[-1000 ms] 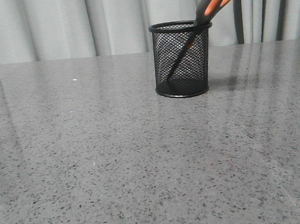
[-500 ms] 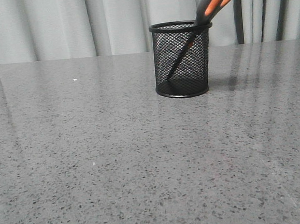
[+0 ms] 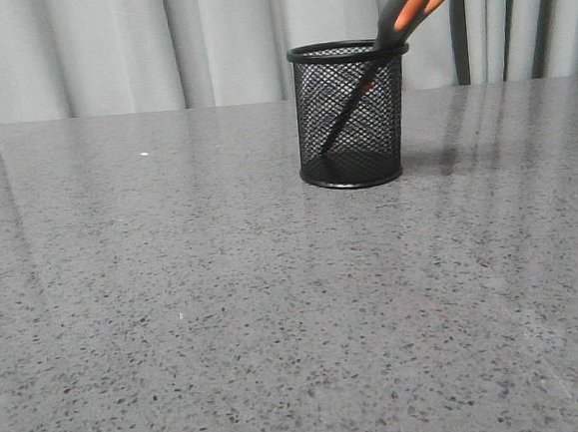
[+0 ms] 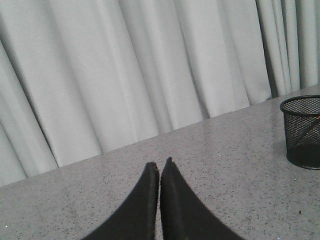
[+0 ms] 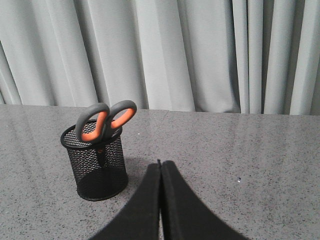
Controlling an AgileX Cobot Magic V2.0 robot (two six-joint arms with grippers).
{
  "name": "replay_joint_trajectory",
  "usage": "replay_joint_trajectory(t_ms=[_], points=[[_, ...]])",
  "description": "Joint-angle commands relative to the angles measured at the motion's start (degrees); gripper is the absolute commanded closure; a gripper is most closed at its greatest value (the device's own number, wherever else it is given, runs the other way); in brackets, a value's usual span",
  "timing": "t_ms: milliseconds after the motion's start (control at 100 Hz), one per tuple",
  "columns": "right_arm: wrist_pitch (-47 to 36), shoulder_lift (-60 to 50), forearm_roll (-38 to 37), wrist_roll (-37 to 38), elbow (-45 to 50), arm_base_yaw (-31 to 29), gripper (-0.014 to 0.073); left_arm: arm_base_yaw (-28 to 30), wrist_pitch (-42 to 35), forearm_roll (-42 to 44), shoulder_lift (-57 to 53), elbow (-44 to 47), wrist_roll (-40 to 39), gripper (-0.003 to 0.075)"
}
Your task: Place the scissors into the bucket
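Note:
The bucket, a small black wire-mesh cup, stands upright on the grey table in the front view. The scissors stand inside it, blades down, leaning right, with the grey and orange handles above the rim. The right wrist view shows the bucket with the scissors' handles sticking out. My right gripper is shut and empty, apart from the bucket. The left wrist view shows the bucket at the edge. My left gripper is shut and empty, far from it. Neither gripper shows in the front view.
The speckled grey table stretches from the front edge to a pale grey curtain that hangs behind it.

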Motion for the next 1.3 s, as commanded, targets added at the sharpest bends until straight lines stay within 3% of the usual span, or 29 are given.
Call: replay_joint_trajectory(t_ms=[0,560,640,750,840,1290], points=[[-3.9,0.4,0.6,-0.3,-1.4,-0.5,0.0669,0.1,-4.7,-0.6,0.5,-1.5,-0.6,0.0741],[-3.9,0.4,0.6,-0.3,-1.4,-0.5,0.0669,0.1,-5.7,-2.6,0.5,-0.4,-0.7,0.0741],[-3.9,0.4,0.6,-0.3,-1.4,-0.5,0.0669,0.4,-8.2,-1.3,0.5,1.9,-4.3,0.0741],[-3.9,0.4,0.6,-0.3,-1.4,-0.5,0.0669,3.7,-8.2,2.7,0.5,5.6,-13.2,0.0741],[-3.9,0.4,0.6,-0.3,-1.4,-0.5,0.0669,6.7,-8.2,3.5,0.0,8.3,-15.6,0.0741],[-3.9,0.4,0.6,-0.3,-1.4,-0.5,0.0669,16.1,-7.1,3.1,-11.4,18.0,-15.6,0.0741]])
